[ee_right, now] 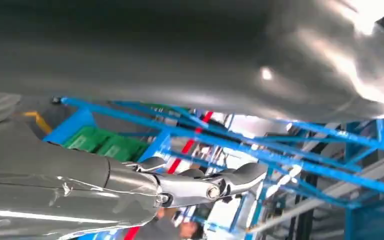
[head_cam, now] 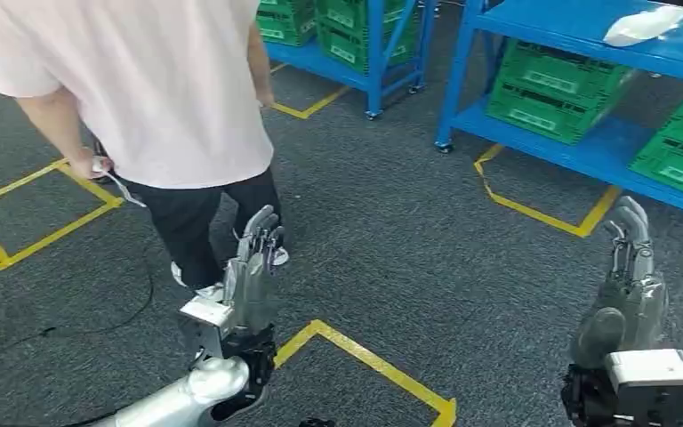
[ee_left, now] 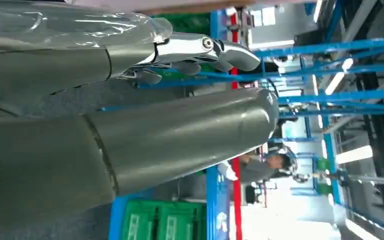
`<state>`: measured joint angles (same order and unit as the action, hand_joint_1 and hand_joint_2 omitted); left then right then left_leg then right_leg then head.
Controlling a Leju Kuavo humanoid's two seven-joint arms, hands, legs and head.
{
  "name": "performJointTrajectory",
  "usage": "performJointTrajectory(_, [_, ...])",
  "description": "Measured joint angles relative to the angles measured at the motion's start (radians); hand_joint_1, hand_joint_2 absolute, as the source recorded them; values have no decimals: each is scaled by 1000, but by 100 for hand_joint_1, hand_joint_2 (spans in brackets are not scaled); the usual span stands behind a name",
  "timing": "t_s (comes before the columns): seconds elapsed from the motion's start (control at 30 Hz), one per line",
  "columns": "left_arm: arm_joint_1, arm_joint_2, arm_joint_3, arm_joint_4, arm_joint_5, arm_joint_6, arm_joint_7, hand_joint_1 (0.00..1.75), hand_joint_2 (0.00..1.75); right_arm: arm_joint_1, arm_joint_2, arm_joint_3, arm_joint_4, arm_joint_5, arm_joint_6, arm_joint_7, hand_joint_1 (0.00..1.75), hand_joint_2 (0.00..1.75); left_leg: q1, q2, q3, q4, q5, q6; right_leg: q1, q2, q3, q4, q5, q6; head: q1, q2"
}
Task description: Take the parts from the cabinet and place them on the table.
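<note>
Carpet (head_cam: 427, 258) lies open between person (head_cam: 156, 98) and shelving (head_cam: 587, 142).

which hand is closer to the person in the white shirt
Left. The left hand is raised right beside the legs of the person. The right hand stands far off to the other side, nearer the blue shelf.

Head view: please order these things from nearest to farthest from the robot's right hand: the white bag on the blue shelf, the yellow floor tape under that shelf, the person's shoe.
From the right hand:
1. Yellow floor tape, on the floor just left of the hand, below the shelf.
2. White bag, on the top blue shelf, beyond the hand.
3. Person's shoe, far across to the left, beside the left hand.
</note>
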<state>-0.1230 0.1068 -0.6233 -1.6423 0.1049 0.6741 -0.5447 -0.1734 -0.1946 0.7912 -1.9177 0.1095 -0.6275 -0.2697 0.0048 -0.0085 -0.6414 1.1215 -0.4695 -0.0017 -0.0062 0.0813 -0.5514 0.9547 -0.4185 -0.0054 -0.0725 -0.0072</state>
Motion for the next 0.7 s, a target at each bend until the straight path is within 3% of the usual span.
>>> performJointTrajectory(0.03, [-1,0,0,-3,0,0,0,0,0,0,0,0,0,0,-1,0,0,0,-2,-29,44,-98,46,9,0,13,1,0,0,0,0,0])
performJointTrajectory(0.07, [-2,1,0,-6,0,2,0,0,0,0,0,0,0,0,-2,0,0,0,-3,-83,69,-159,53,18,0,22,-2,1,0,3,1,0])
performJointTrajectory(0.1, [-3,1,0,-7,-2,5,1,0,0,0,0,0,0,0,-2,0,0,0,2,-71,75,-173,54,11,2,36,-6,4,0,5,4,0])
performJointTrajectory(0.13, [-3,2,0,-8,-2,7,5,0,0,0,0,0,0,1,-1,0,0,0,-5,-61,76,-171,54,9,-3,43,-10,3,2,11,3,0])
performJointTrajectory(0.2, [-4,2,0,-9,-3,10,9,0,0,2,0,0,0,0,2,-1,0,0,-5,-41,80,-176,54,16,-7,65,-13,-3,4,24,2,0])
performJointTrajectory(0.23, [-4,1,0,-12,-3,10,10,0,0,2,0,0,0,0,2,-2,0,0,9,-22,85,-190,59,20,-6,63,-23,5,-2,27,3,0])
performJointTrajectory(0.27, [-6,1,0,-13,-4,10,10,0,0,1,0,0,0,0,2,-4,0,0,5,-15,88,-191,60,23,3,4,-34,36,-26,31,9,0])
performJointTrajectory(0.3, [-7,0,0,-15,-4,10,10,0,0,-3,0,0,0,0,3,-5,0,0,4,-4,88,-191,58,26,2,-33,-64,101,-66,35,23,0])
performJointTrajectory(0.37, [-2,1,0,-15,-3,10,11,0,0,-1,0,0,0,-2,3,-6,0,0,0,22,88,-191,56,28,-4,-66,-141,271,-141,41,26,0])
performJointTrajectory(0.4, [0,2,0,-15,-3,10,11,0,0,0,0,2,0,-2,3,-6,0,0,0,37,88,-190,55,29,-5,-72,-168,331,-155,44,26,0])
performJointTrajectory(0.43, [1,2,0,-15,-3,10,11,0,0,0,0,1,1,-2,3,-5,0,0,0,49,89,-190,53,28,-7,-75,-166,328,-140,47,27,0])
performJointTrajectory(0.5, [0,2,0,-15,-1,10,10,0,0,0,0,1,1,-2,2,-5,0,0,1,70,95,-190,49,23,-9,-87,-92,189,-60,46,27,0])
performJointTrajectory(0.53, [-1,2,0,-15,0,10,10,0,0,0,0,1,1,-2,0,-5,0,0,1,80,101,-189,45,19,-10,-106,-33,79,-14,44,29,0])
performJointTrajectory(0.57, [-1,2,0,-15,1,9,10,0,0,-2,0,1,2,-2,0,-6,0,0,-4,90,106,-189,40,14,-2,-156,3,7,-16,42,29,0])
performJointTrajectory(0.6, [-2,2,0,-16,1,9,9,0,0,-3,0,1,1,-2,-1,-5,0,0,-10,95,103,-183,39,10,7,-154,19,-6,-16,31,32,0])
performJointTrajectory(0.7, [-4,3,0,-16,3,9,9,0,0,0,0,1,1,-2,-3,-6,0,0,-10,129,107,-185,40,0,8,-119,6,-2,-12,17,26,0])
